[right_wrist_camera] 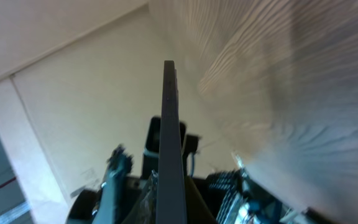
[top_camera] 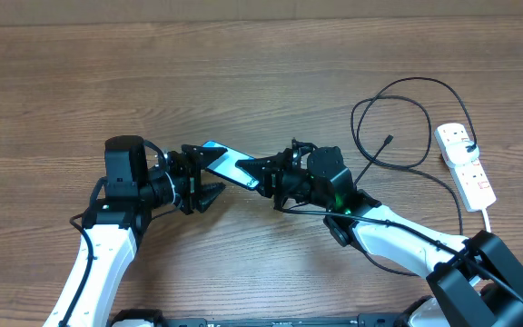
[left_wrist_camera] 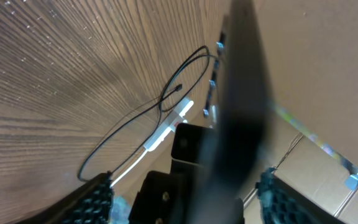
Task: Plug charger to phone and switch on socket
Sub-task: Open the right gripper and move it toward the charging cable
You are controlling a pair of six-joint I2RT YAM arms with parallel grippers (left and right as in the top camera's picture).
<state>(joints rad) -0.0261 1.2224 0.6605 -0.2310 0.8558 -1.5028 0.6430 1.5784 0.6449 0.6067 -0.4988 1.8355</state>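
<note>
The phone, with its light-blue screen, is lifted off the table between the two arms. My right gripper is shut on its right end; in the right wrist view the phone stands edge-on between my fingers. My left gripper is open, its fingers spread around the phone's left end; in the left wrist view the phone is a dark blur. The charger lies looped on the table at right, its connector tip free. The socket lies at far right.
The socket's thick white cord runs toward the front edge. In the left wrist view the charger loop and the white socket lie beyond the phone. A cardboard wall stands behind the table.
</note>
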